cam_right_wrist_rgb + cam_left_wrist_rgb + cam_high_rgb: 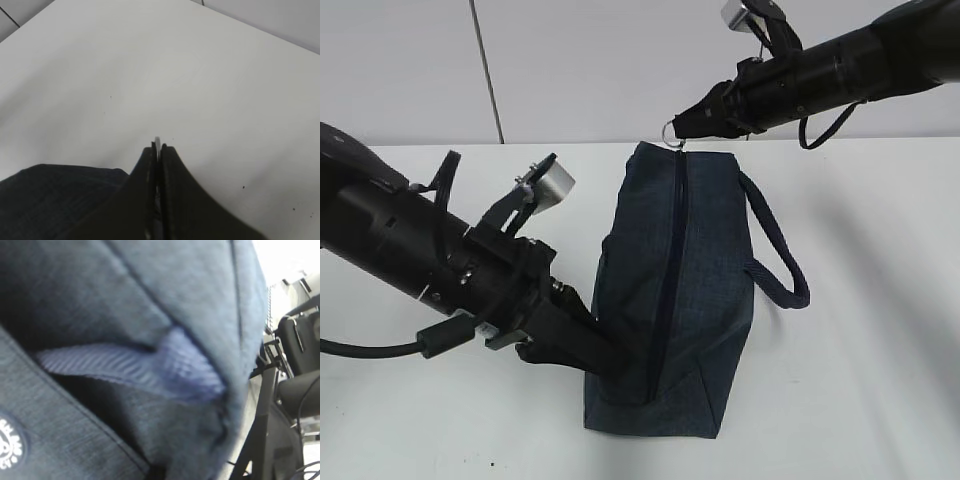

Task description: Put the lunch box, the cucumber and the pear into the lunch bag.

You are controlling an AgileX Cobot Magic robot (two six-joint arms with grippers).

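The navy lunch bag (670,290) lies on the white table with its zipper (672,240) drawn shut along the top. Its looped handle (775,262) hangs to the right. At the bag's far end my right gripper (682,124) is shut on the metal ring pull (670,129); a sliver of the ring (157,142) shows between the closed fingers (170,170). My left gripper (592,350) presses into the bag's near left corner, its fingertips buried in fabric. The left wrist view is filled by bag cloth (150,290), a strap (125,365) and the white logo (7,442). Lunch box, cucumber and pear are out of view.
The white table (860,380) runs back to a pale wall (600,60). Black chairs and a stand (295,370) show beyond the table edge in the left wrist view. A corner of the bag (50,200) lies left of the right fingers.
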